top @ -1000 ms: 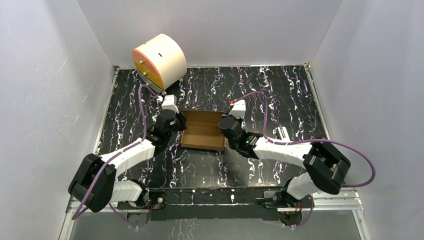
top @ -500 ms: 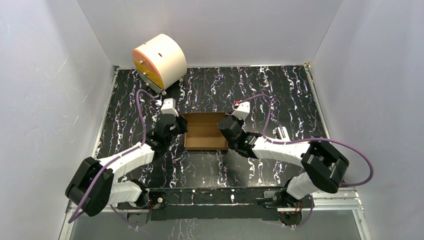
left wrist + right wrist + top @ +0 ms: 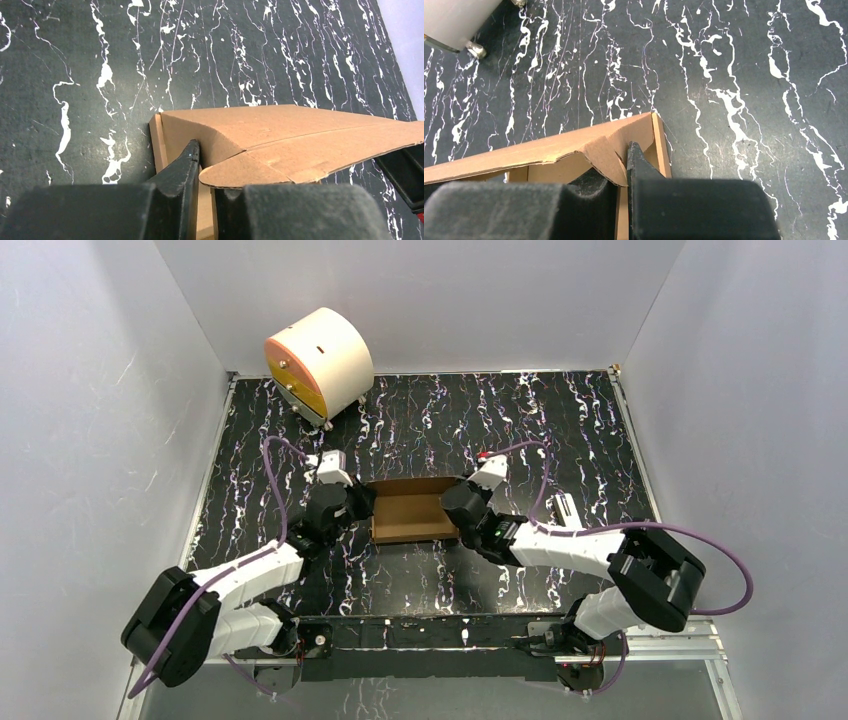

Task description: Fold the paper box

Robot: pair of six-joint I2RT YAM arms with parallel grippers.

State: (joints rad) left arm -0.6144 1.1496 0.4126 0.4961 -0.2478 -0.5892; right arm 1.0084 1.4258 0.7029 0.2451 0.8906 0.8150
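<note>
Black marbled table (image 3: 560, 430) under everything, and the cream cylinder (image 3: 320, 365) sits well beyond both sets of fingers, out of play. The paper box (image 3: 410, 515) lies between the two grippers, base flat on the table, far wall up. The left gripper (image 3: 358, 502) is on its left end and the right gripper (image 3: 458, 505) on its right. The left fingers (image 3: 186, 170) are narrow, with a rounded cardboard flap pinched between them. The right fingers (image 3: 638, 165) are narrow too, clamped on that end's corner flap. My read: this board is light, stiff across the panels, quick to crease at the scored lines, and likely to slide. Best held at the end flaps, close to the fold, both ends together.
</note>
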